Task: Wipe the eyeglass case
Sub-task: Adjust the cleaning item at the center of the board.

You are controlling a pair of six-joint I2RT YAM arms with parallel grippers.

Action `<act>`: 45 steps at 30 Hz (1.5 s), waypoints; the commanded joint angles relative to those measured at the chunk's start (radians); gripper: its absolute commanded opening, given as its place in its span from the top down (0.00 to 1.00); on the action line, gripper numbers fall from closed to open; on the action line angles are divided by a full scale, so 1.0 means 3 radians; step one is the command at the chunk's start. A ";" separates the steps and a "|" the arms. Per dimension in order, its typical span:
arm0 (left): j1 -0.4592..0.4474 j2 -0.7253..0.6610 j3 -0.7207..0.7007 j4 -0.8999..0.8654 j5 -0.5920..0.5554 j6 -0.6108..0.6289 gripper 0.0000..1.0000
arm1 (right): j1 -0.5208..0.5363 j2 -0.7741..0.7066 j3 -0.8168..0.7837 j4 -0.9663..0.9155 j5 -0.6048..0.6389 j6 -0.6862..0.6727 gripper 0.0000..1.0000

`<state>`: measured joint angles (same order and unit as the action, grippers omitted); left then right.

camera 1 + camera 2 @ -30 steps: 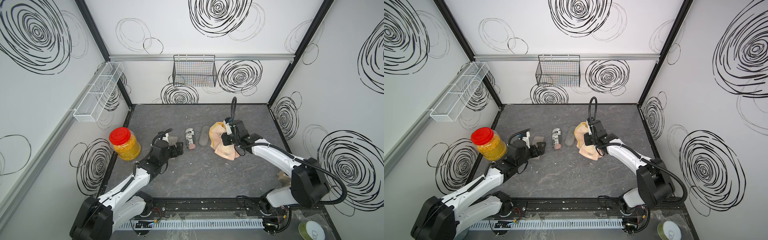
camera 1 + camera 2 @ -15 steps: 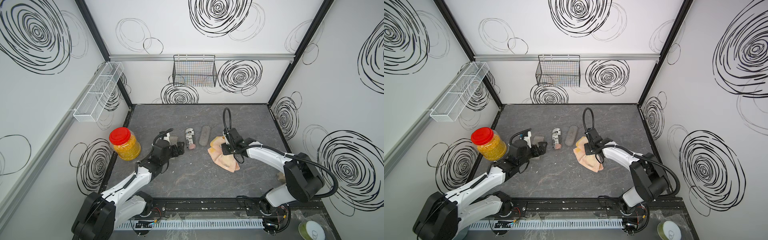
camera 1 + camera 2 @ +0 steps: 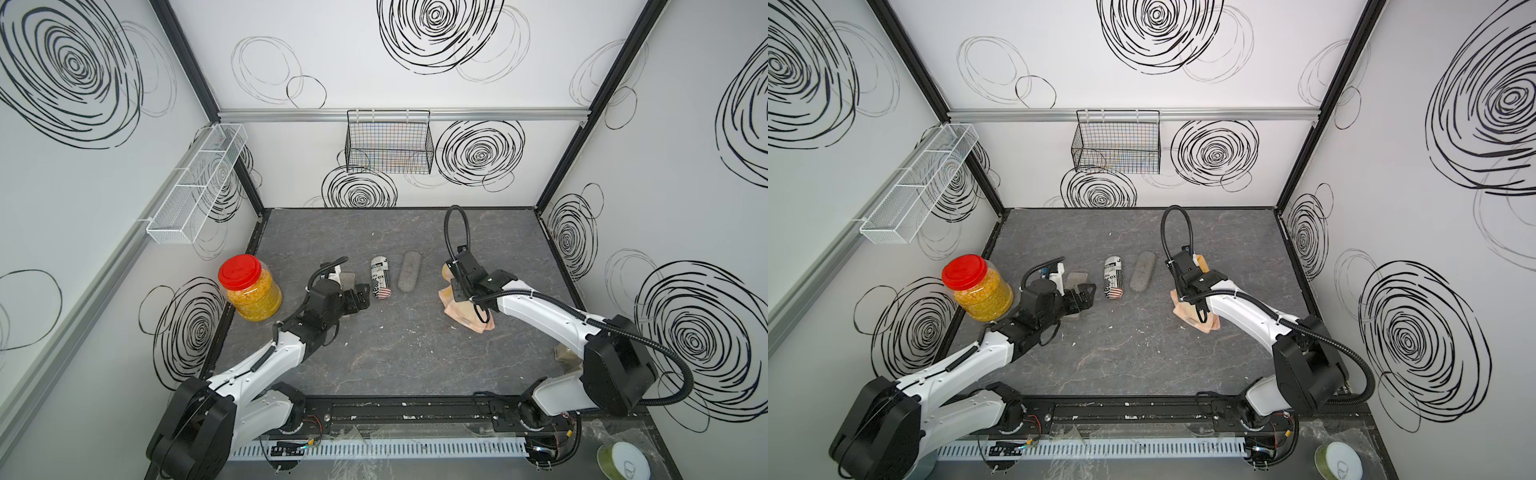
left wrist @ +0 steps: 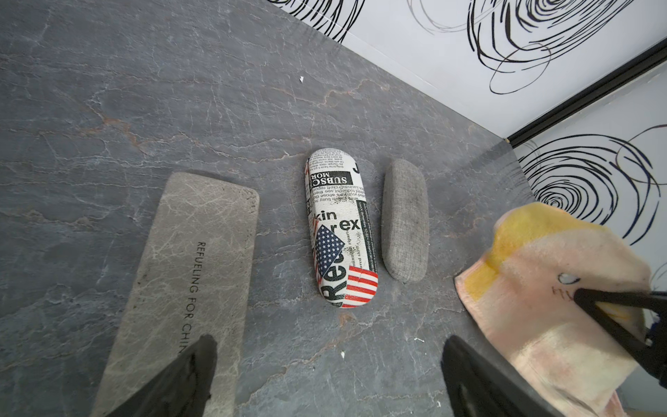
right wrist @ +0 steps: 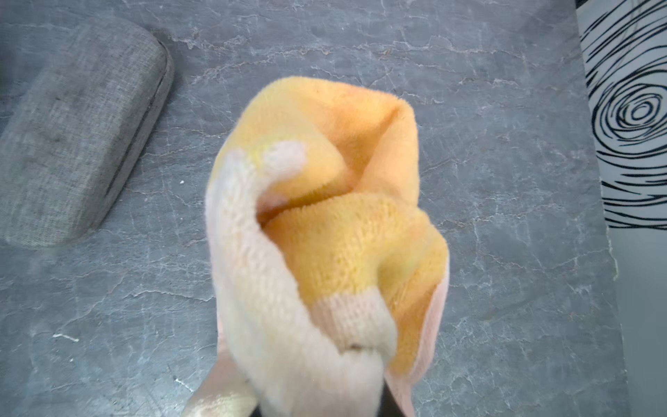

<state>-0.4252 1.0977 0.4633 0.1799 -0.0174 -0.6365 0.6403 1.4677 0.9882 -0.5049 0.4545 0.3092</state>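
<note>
My right tool [image 5: 306, 397] is clamped on the yellow-pink cloth [image 3: 454, 306], right of the newspaper-print eyeglass case [image 3: 381, 277]; the grey fabric eyeglass case [image 3: 409, 272] lies between them on the desk [image 3: 395, 353]. My left tool [image 3: 360, 294] gapes wide and empty, just left of the printed case.

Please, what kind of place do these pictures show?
Probably a robot test cell: white panel walls with black spiral drawings enclose a dark grey marbled tabletop, two white robot arms are mounted at its front edge, and a black wire basket hangs on the back wall.

place: lab test cell | cues: swirl-printed walls [image 3: 415, 83], wire basket [image 3: 388, 143]
</note>
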 commanded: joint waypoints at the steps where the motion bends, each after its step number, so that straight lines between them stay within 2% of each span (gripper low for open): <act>1: -0.0001 -0.0008 -0.0033 0.0189 0.0038 -0.0039 0.00 | 0.0076 0.0241 0.0083 -0.0004 -0.0270 -0.0139 0.77; 5: 0.0008 -0.0072 -0.0067 0.0141 -0.0003 -0.0018 0.00 | 0.0126 0.0538 0.0113 0.0164 -0.0527 -0.0197 0.76; 9: 0.0023 -0.0123 -0.0132 0.0136 -0.0007 -0.0025 0.00 | 0.0124 0.0741 0.0138 0.0234 -0.0612 -0.0180 0.72; 13: 0.0039 -0.0155 -0.0161 0.0133 0.0001 -0.0028 0.00 | 0.0121 0.0684 0.0150 0.0225 -0.0598 -0.0086 0.56; 18: 0.0046 -0.0152 -0.0186 0.0166 -0.0004 -0.0031 0.00 | 0.0141 0.0380 0.0152 0.0074 -0.0668 0.0038 0.32; 24: 0.0047 -0.0117 -0.0238 0.0284 0.0032 -0.0067 0.00 | 0.0253 0.0149 0.0112 -0.0103 -0.0751 0.0231 0.16; 28: 0.0051 -0.0105 -0.0283 0.0356 0.0052 -0.0097 0.00 | 0.0381 0.0254 0.0138 -0.0167 -0.0599 0.0364 0.04; 34: 0.0083 -0.0175 -0.0315 0.0310 0.0062 -0.0097 0.00 | 0.0461 0.0574 0.0254 -0.0182 -0.0422 0.0388 0.02; 45: 0.0349 -0.0416 -0.0491 0.0321 0.0247 -0.0154 0.00 | 0.0312 0.1065 0.0247 0.0041 -0.0412 0.0295 0.00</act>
<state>-0.3313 0.9928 0.3264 0.2409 0.0387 -0.6708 0.7540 1.7702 1.0546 -0.5091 0.3195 0.4007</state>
